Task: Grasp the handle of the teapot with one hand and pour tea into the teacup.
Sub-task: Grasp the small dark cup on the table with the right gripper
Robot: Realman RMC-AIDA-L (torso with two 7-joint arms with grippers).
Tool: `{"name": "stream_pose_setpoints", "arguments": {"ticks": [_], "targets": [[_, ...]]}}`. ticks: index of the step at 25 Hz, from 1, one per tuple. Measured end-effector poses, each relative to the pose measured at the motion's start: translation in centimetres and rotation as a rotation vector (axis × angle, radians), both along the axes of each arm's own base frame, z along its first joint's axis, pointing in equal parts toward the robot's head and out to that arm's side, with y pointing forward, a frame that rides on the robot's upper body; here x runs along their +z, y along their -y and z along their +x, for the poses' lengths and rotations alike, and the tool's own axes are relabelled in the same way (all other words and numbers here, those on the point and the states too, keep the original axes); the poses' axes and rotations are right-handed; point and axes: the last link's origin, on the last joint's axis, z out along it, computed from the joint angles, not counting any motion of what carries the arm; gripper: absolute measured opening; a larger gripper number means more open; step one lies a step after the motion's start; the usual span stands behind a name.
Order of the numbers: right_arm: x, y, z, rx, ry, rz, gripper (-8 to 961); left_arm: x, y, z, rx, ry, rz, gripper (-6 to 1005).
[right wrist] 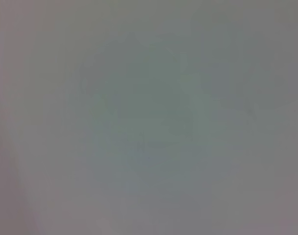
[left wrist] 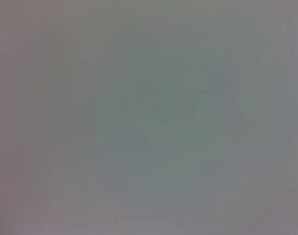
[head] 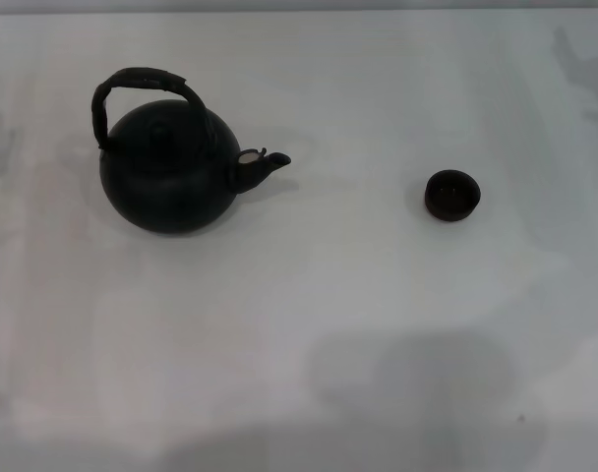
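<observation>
A large round matte-black teapot point(head: 166, 182) stands upright on the white table at the left in the head view. Its short spout point(head: 263, 165) points right, toward the teacup. Its black wrapped arched handle point(head: 142, 81) loops over the top and leans toward the far side. The small dark teacup point(head: 451, 195) stands upright at the right, well apart from the teapot. No gripper shows in any view. Both wrist views show only a plain grey surface.
The white table point(head: 309, 324) stretches wide around both objects. Soft shadows lie on it near the front edge. The table's far edge runs along the top of the head view.
</observation>
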Motion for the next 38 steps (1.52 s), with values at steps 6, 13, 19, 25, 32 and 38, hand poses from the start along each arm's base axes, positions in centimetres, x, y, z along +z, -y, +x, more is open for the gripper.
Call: {"name": "stream_pose_setpoints", "arguments": {"ticks": [6,13,19,25,32,38], "targets": [[-0.6,-2.1,-2.6,0.076,-0.016,-0.124,834,0.1,-0.1,0.0,0.003,0.0,0.005,887],[0.0,-5.7,-8.0,0.18,0.117,-0.326,828,0.0,0.4,-0.3,0.018,0.007,0.007,887],[0.5,-7.3,-13.1,0.278,0.258,-0.549,824,-0.1,0.4,-0.3,0.018,0.01,0.007,888],[-0.1,-7.0,-17.0,0.32,0.469,-0.804,822,0.0,0.3,-0.3,0.015,0.006,0.007,888],[-2.2,-4.1,-20.0,0.28,0.788,-0.995,820,0.2,0.3,-0.4,0.02,0.005,0.013,887],[-4.0,-2.2,-20.7,0.223,0.914,-1.088,818,0.3,-0.1,-0.2,0.014,0.008,0.018,888]]}}
